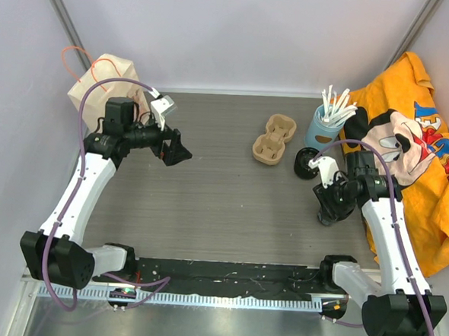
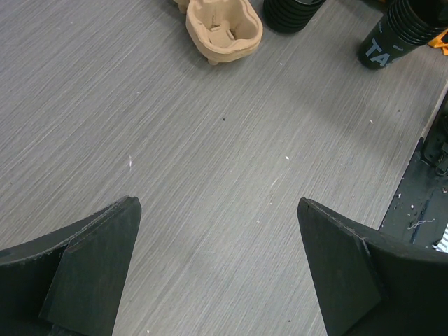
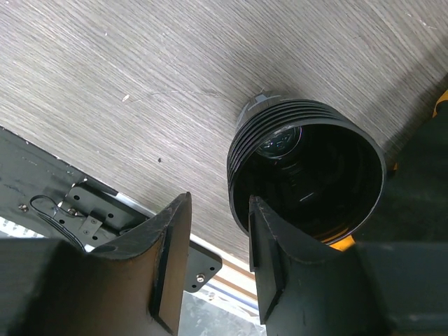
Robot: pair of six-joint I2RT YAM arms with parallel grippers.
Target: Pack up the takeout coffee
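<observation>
The takeout coffee (image 3: 308, 126) has its near wall between the right gripper's (image 3: 219, 203) parted fingers, one inside the rim and one outside (a gap still shows, so no pinch yet). Grasping is the step in hand. The next move calls for closing, lifting and carrying it to the cardboard carrier (image 1: 274, 138). The left gripper (image 2: 217, 203) is spread wide and holds nothing.

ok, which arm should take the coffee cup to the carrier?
Right. Its gripper straddles the coffee cup at the rim, close to the carrier. The left gripper hangs open over bare table, far from the cup.
</observation>
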